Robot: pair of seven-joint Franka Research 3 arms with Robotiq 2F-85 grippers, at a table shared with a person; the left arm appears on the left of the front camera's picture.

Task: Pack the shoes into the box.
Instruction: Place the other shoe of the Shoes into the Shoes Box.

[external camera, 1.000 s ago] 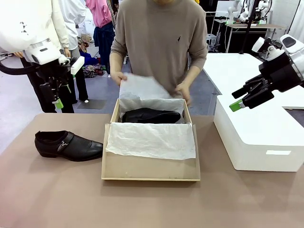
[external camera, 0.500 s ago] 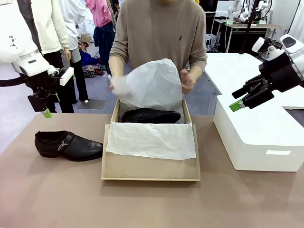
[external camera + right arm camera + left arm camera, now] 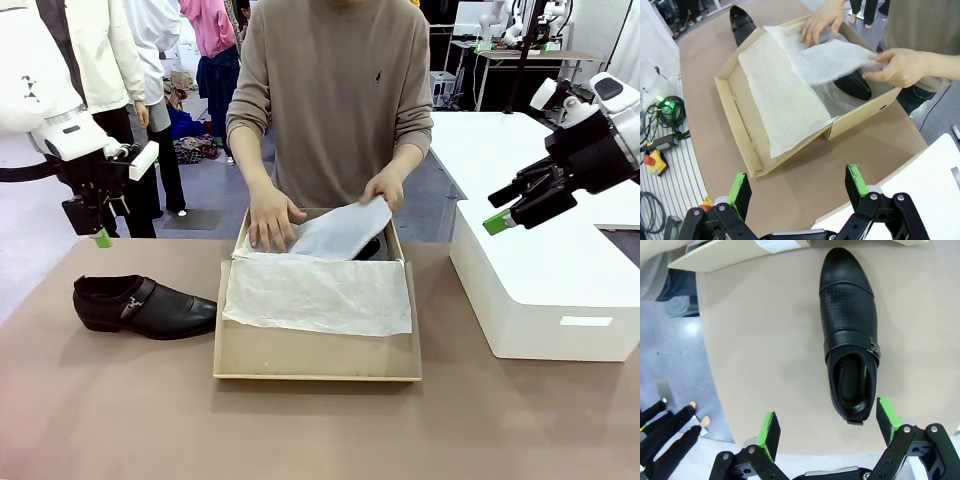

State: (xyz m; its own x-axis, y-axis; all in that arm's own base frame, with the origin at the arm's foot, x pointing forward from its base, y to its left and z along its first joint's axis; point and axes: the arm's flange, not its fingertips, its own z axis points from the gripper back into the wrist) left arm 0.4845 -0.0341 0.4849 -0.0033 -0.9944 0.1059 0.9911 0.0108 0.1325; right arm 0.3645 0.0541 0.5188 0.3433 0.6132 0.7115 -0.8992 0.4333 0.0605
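Note:
One glossy black shoe (image 3: 145, 305) with a side buckle lies on the table left of the box (image 3: 315, 365), toe toward it. My left gripper (image 3: 98, 232) hangs open above the shoe's heel end; in the left wrist view the shoe (image 3: 850, 335) lies just ahead of the open left gripper (image 3: 829, 421). The other shoe (image 3: 855, 85) sits in the box's far half, mostly under white tissue paper (image 3: 340, 230) that the person's hands (image 3: 272, 220) press down. My right gripper (image 3: 495, 210) is open and empty, high to the right of the box (image 3: 860, 120).
A large white plastic box (image 3: 540, 290) stands on the table's right side under my right arm. The cardboard lid flap (image 3: 300, 350) lies open toward me with tissue on it. The person stands at the far edge. The front of the table is bare.
The person lifted the tissue sheet, then laid it down over the shoe in the box. My left gripper shifted left and a little down. The right arm stayed put.

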